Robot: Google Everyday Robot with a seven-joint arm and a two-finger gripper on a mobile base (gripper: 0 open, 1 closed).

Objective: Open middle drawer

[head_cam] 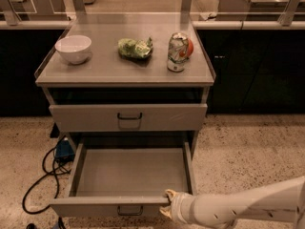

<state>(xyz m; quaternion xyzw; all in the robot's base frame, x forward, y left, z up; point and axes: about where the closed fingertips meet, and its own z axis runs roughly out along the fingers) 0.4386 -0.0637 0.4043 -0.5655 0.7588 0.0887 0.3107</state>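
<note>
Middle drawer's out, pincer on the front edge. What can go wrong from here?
1. The pincer sits at the right end of the middle drawer front, away from the handle; pulling there may skew and jam it.
2. The drawer looks far out; pulling more could jolt the cabinet and topple the upright can.
3. A cable lies on the floor near the drawer's left corner and might snag.

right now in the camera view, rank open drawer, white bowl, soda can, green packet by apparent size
1. middle drawer, gripper at its front edge
2. white bowl and soda can, too alike to rank
3. green packet
</note>
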